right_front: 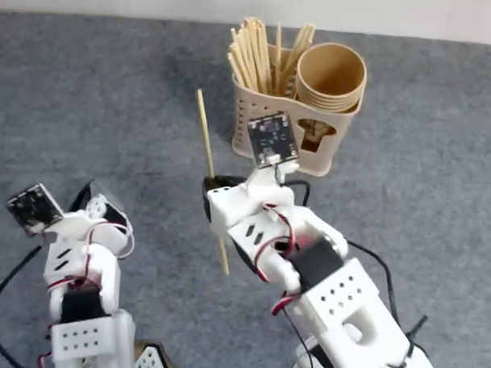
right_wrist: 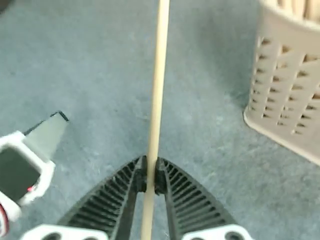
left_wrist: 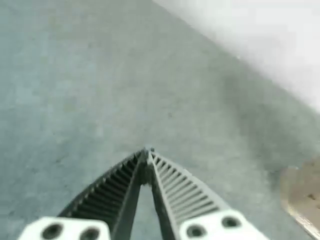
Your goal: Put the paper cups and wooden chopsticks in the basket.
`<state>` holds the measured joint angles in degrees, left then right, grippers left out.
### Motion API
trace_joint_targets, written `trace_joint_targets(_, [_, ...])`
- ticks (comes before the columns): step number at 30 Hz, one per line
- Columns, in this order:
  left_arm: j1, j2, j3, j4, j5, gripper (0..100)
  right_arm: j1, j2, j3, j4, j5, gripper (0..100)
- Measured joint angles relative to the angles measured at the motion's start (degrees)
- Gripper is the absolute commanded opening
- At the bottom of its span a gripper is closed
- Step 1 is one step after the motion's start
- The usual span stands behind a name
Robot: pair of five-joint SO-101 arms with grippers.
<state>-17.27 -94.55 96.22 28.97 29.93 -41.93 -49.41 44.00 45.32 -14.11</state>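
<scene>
Chopstick (right_front: 205, 134) sits pinched upright in the right end effector (right_front: 216, 184), mid-frame, just left of the basket (right_front: 335, 147) at upper centre. Best lift it clear of the rim before tipping it in beside the cups (right_front: 332, 74). Left end effector (left_wrist: 147, 160), lower left, is pressed together, empty.

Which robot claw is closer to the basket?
Right. The right gripper, shut on a wooden chopstick, is close beside the basket. The left gripper, shut and empty, is much farther away, on the right gripper's far side.
</scene>
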Motion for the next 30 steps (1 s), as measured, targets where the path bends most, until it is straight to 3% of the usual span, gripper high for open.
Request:
trace_joint_targets(5, [3.0, -8.6, -0.4, 10.6, -0.4, 0, 1.9, -5.3, -0.4, -6.7, 0.0, 0.5])
trace_joint_targets(13, [3.6, -9.1, -0.4, 12.2, -0.3, 0, 9.2, -6.9, -1.0, -28.9, 10.0, 0.5])
trace_joint_targets(20, [4.0, -9.1, -0.4, 14.0, -2.9, 0, 17.1, -6.7, -1.0, -48.7, 11.6, 0.5])
trace_joint_targets(30, [7.1, -9.1, -0.4, 16.5, -3.3, 0, 19.5, 12.2, -1.4, -67.5, 12.0, 0.5])
